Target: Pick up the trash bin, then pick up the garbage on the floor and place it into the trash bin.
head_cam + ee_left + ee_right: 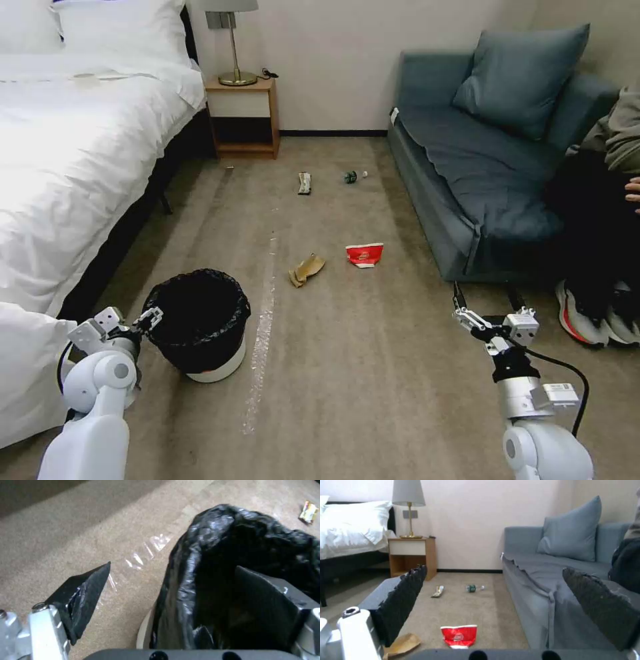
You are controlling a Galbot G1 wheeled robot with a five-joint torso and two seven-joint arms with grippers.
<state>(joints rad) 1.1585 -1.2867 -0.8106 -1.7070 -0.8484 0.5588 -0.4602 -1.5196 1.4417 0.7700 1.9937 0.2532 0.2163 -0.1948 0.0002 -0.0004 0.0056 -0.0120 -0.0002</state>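
As L end effector (173,592) straddles trash bin (200,327) rim, R wrist cam catches cup (459,635).

The carpeted floor (373,373) carries the trash bin (200,327), standing upright. Beyond the bin lie a crumpled brown paper (305,269) and, just past that, a crushed red-and-white paper cup (365,254). Farther from the bin lie a flat snack wrapper (305,183) and a small plastic bottle (353,177), near each other.
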